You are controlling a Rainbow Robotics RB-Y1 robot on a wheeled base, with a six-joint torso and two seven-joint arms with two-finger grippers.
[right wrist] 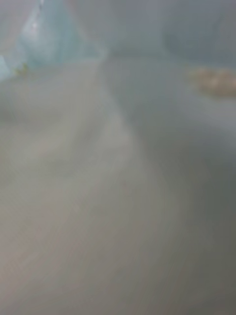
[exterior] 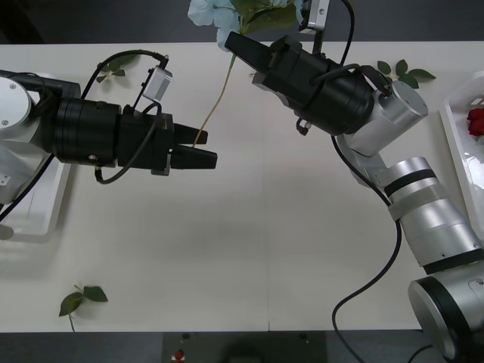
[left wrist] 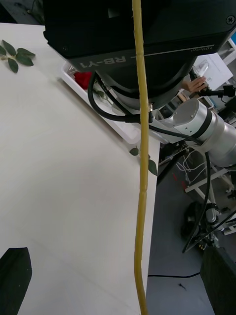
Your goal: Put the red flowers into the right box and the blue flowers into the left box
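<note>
A blue flower (exterior: 214, 12) hangs at the table's far edge, its pale head at the top and its long tan stem (exterior: 215, 98) slanting down toward me. My right gripper (exterior: 234, 41) is shut on the flower just below the head. The stem's lower end lies between the spread black fingers of my open left gripper (exterior: 199, 147). In the left wrist view the stem (left wrist: 141, 162) runs straight up through the left gripper (left wrist: 116, 268). The right box (exterior: 456, 130) holds a red flower (exterior: 476, 121); both the box (left wrist: 114, 123) and the red flower (left wrist: 83, 78) also appear past the stem. The left box (exterior: 41, 215) lies under my left arm.
Loose green leaf sprigs lie at the near left (exterior: 83, 297), the far left (exterior: 115, 64) and the far right (exterior: 404, 72). My right arm's elbow (exterior: 423, 204) crosses the table's right side. The table's right edge (left wrist: 156, 162) drops to a floor with cables.
</note>
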